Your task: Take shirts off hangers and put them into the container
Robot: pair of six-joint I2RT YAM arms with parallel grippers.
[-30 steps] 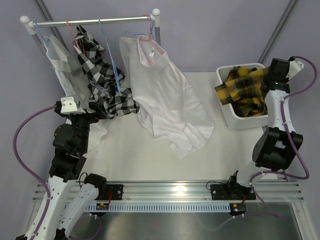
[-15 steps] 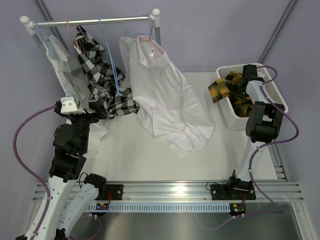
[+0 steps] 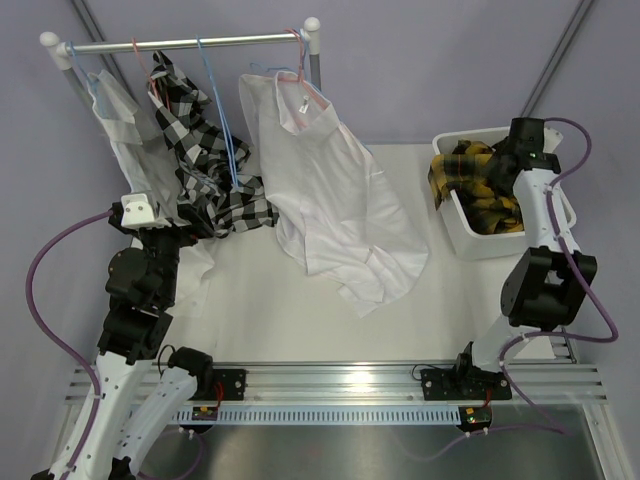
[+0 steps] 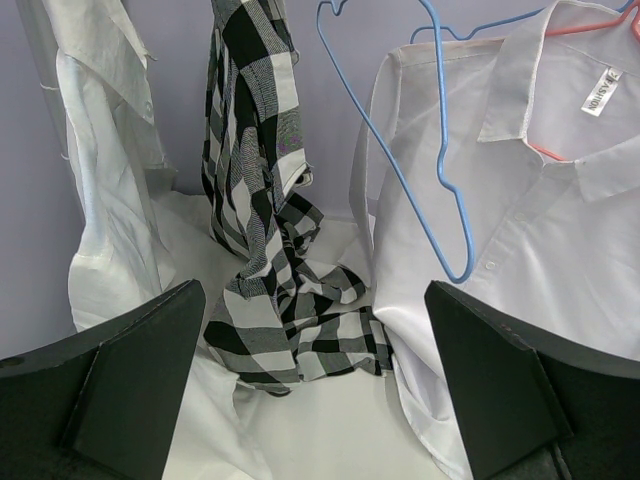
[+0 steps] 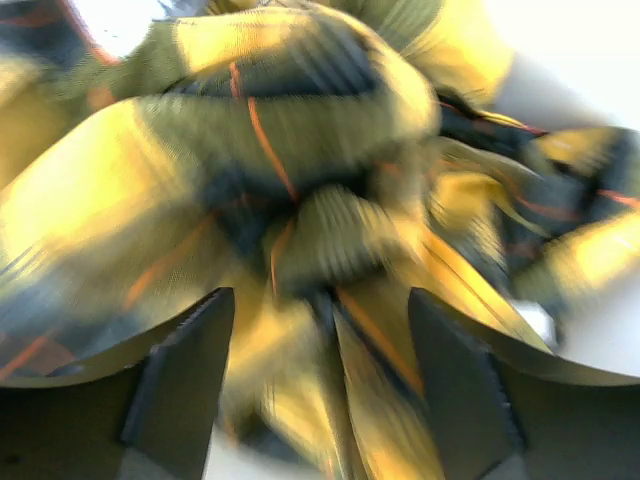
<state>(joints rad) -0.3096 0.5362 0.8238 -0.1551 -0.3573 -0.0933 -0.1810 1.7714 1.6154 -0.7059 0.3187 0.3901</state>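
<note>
Jaws of the right gripper (image 5: 320, 296) stand wide above the yellow-black plaid shirt (image 3: 478, 185), seemingly free of it, though blur hides contact. It lies bunched in the container (image 3: 468, 242), delivered. Left gripper (image 4: 315, 290) gapes empty toward the hung shirts (image 4: 560, 260), probably next.

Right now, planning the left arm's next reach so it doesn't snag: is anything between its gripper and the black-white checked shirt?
Nothing visible. The open left gripper faces the black-white checked shirt directly. The blue hanger hangs off to the right, in front of the white shirt.
</note>
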